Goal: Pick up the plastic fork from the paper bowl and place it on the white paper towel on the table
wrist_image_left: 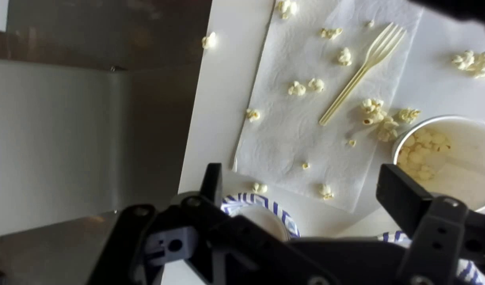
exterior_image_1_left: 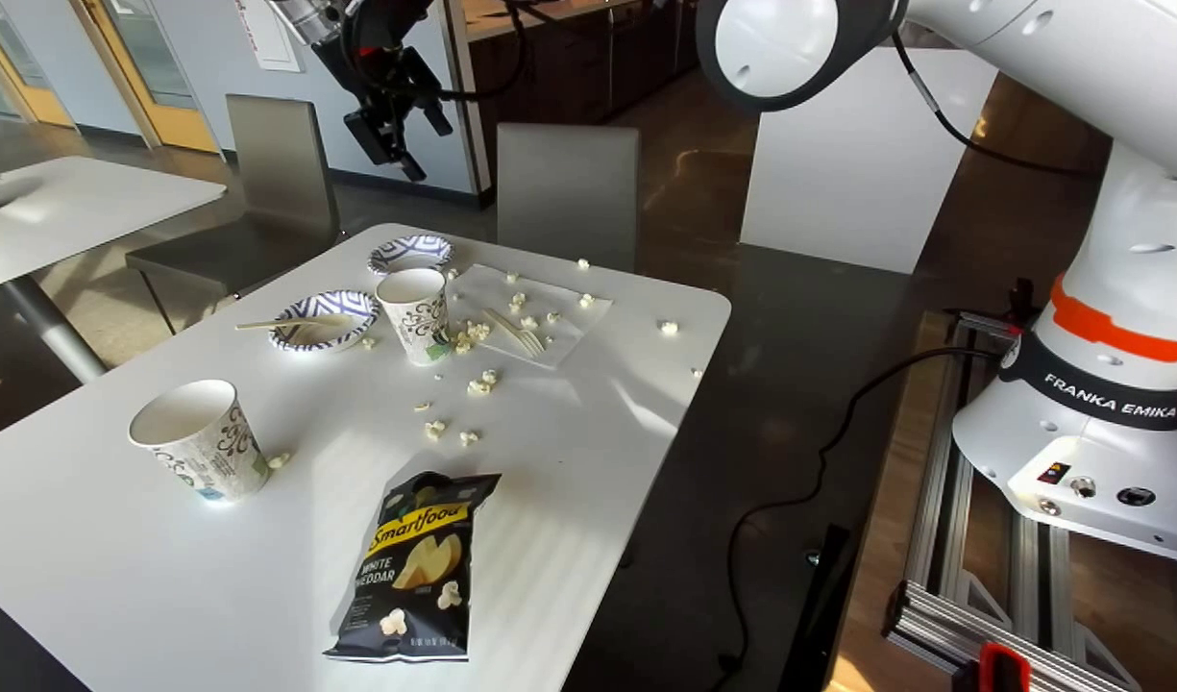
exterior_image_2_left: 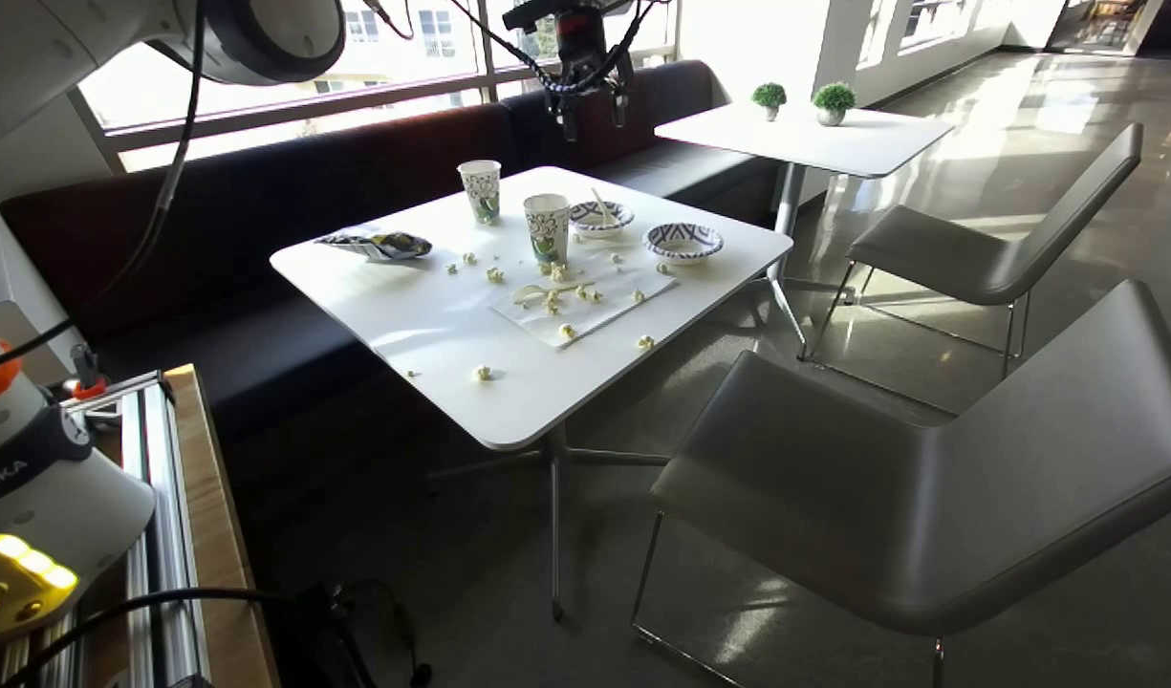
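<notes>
In the wrist view, find the gripper (wrist_image_left: pixel 305 184) spread wide, holding nothing, with a plastic fork (wrist_image_left: pixel 361 75) well apart from it on the paper towel (wrist_image_left: pixel 282 134). Note the cup (wrist_image_left: pixel 472 138) beside the towel, with popcorn (wrist_image_left: pixel 422 152) inside: liable to be knocked over by a low sideways swing.

In an exterior view, find a pale utensil (exterior_image_1_left: pixel 292 324) resting in the left paper bowl (exterior_image_1_left: pixel 333 304), with its handle jutting over the rim. Cannot make out tines; going by the sentence, take it as the likely target, without ruling out the towel's fork as already placed. Expect the light bowl to tip or slide under any push on its rim, and the thin handle to twist in an off-centre pinch.

In an exterior view, see the white table (exterior_image_2_left: pixel 537 382) strewn with popcorn, streaked by sunlight, with a snack bag (exterior_image_2_left: pixel 379 246) far left. Beyond, find a dark bench (exterior_image_2_left: pixel 356 177) below windows (exterior_image_2_left: pixel 403 57); to the right, grey chairs (exterior_image_2_left: pixel 824 497) and a second table (exterior_image_2_left: pixel 862 148) with potted plants (exterior_image_2_left: pixel 834 98).
</notes>
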Motion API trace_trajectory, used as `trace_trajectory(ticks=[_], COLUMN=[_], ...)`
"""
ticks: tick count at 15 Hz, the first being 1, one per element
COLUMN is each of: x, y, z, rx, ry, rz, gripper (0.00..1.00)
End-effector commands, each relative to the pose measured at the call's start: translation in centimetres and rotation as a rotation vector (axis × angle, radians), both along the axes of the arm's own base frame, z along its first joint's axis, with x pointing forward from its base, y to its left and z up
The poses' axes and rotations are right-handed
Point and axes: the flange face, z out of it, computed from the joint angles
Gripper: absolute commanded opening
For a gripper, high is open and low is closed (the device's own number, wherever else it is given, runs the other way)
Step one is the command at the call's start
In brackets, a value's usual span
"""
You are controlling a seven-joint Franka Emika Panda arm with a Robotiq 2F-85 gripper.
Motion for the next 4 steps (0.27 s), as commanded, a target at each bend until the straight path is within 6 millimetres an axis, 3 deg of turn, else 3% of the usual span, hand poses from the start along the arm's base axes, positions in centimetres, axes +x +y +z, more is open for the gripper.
trace_trajectory(ticks=[1, 4], x=[0.17, 0.26], y=[0.22, 0.29], z=[0.68, 1.23], rx=[-0.001, -0.001], ry=[-0.017, -0.027], rz=[0.030, 0.054], gripper=[1.00, 1.00])
